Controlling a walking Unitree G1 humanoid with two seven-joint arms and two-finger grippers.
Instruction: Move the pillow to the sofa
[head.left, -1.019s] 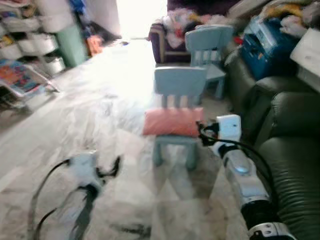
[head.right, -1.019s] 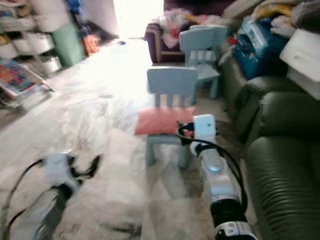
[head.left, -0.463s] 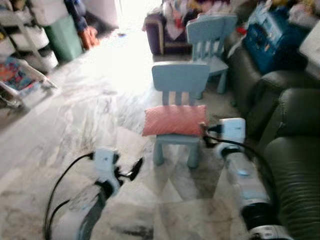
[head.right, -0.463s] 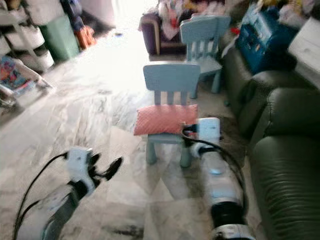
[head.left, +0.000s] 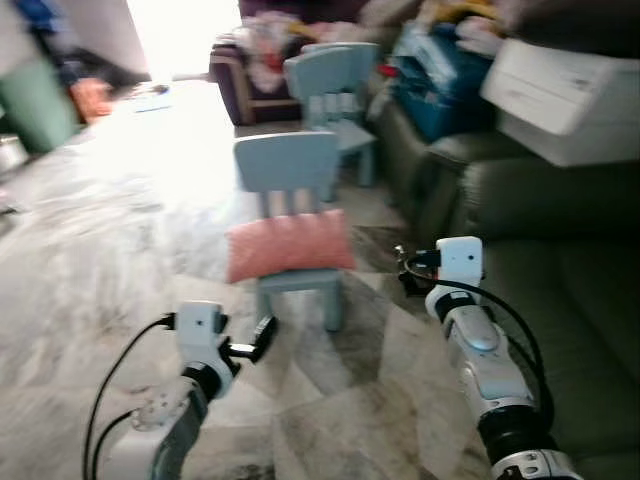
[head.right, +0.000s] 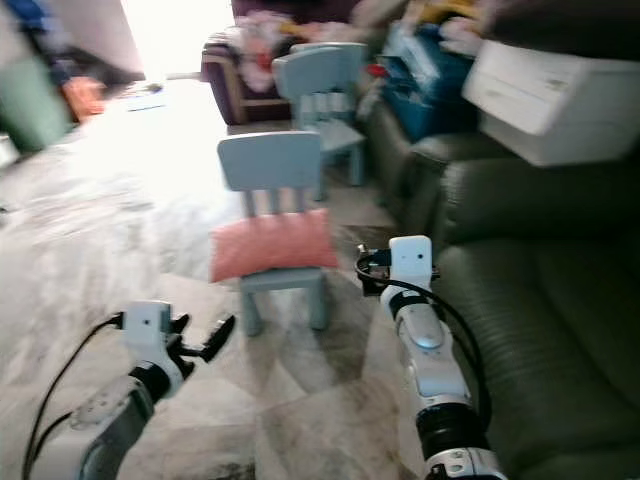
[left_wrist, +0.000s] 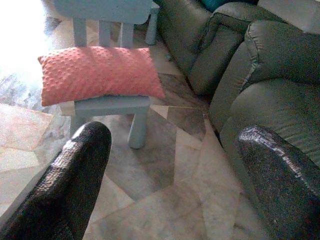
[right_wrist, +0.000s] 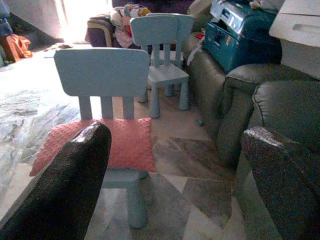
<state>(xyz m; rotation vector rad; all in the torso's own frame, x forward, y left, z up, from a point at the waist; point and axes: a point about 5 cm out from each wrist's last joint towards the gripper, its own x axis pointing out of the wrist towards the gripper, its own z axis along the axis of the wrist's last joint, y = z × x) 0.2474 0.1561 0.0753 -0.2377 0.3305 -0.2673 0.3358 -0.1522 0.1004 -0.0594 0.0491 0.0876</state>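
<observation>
Item one, my landmark: a small pale blue chair (head.left: 290, 210) standing on the marble floor (head.left: 120, 230) ahead of me.

Item two: the pillow (head.left: 289, 243), salmon pink with a dotted texture, lying flat across that chair's seat and overhanging it on both sides. Nothing of mine touches it.

Item three: the sofa (head.right: 520, 290), dark green leather, to the right of the chair and apart from it, with a white box (head.right: 545, 85) and a blue case (head.right: 425, 65) piled further along it.

Item four: a second pale blue chair (head.left: 335, 85) behind the first, close to the sofa's arm.

Item five: my left gripper (head.left: 262, 338), held low in front of the chair and to its left, short of the pillow. In the wrist view its fingers (left_wrist: 75, 175) stand well apart, holding nothing.

Item six: my right gripper (head.right: 366, 273), raised between the chair and the sofa, just off the pillow's right end. Its fingers (right_wrist: 70, 190) are likewise spread wide and hold nothing.
</observation>
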